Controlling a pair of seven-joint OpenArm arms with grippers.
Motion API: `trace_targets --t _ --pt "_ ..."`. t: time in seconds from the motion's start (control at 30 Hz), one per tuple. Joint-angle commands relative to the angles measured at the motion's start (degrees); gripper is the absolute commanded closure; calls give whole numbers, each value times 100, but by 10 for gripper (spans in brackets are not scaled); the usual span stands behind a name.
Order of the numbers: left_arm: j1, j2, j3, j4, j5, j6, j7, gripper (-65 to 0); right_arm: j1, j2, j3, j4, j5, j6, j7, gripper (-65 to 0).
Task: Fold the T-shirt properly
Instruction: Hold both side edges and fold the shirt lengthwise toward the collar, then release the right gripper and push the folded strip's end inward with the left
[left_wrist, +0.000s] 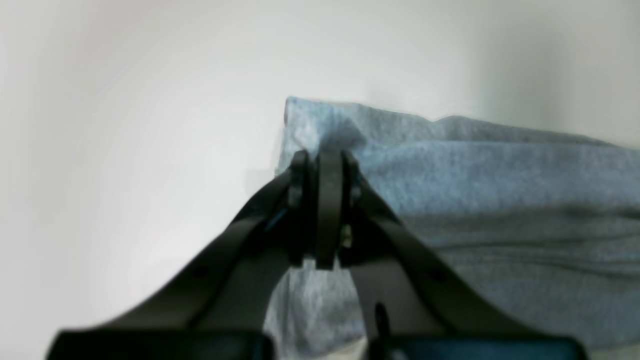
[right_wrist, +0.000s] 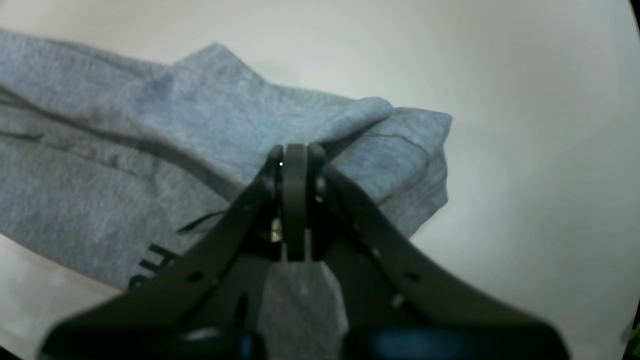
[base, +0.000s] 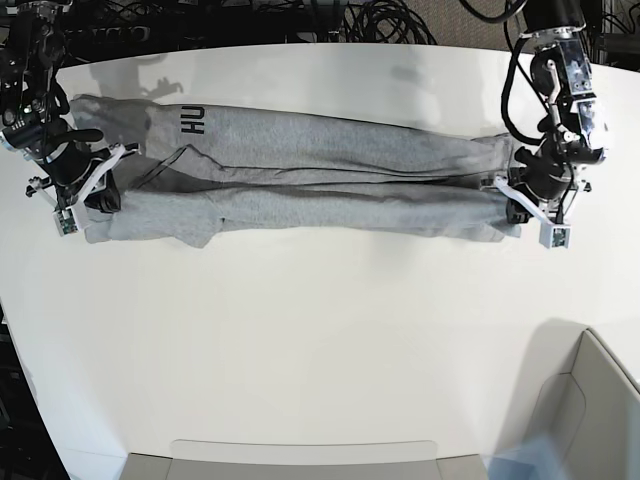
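Note:
The heather-grey T-shirt (base: 320, 190) lies stretched into a long, loosely folded band across the white table, with black lettering (base: 192, 121) showing near its left end. My left gripper (base: 520, 196) is at the band's right end. In the left wrist view, this gripper (left_wrist: 325, 156) is shut on a corner of the T-shirt (left_wrist: 500, 200). At the band's left end is my right gripper (base: 98, 190). The right wrist view shows it (right_wrist: 295, 150) shut on a bunched fold of the T-shirt (right_wrist: 100, 150), beside part of the lettering (right_wrist: 150, 265).
A grey bin (base: 590, 420) stands at the front right corner. A flat grey tray edge (base: 300, 458) runs along the front. Dark cables (base: 380, 20) lie behind the table's far edge. The white table (base: 320, 330) stretches wide in front of the shirt.

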Motion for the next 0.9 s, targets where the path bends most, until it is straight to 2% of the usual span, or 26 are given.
trace_targets --t 0.0,0.3,0.87 --pt "2 -86 -51 183 -20 -8 -103 0 -49 104 181 100 -3 14 105 0" --pt "266 -95 -59 227 -11 -8 -103 0 -708 130 656 91 -3 23 149 0" --pt "521 -130 -323 -10 -11 -35 -103 0 -954 104 682 -270 -29 23 158 0"
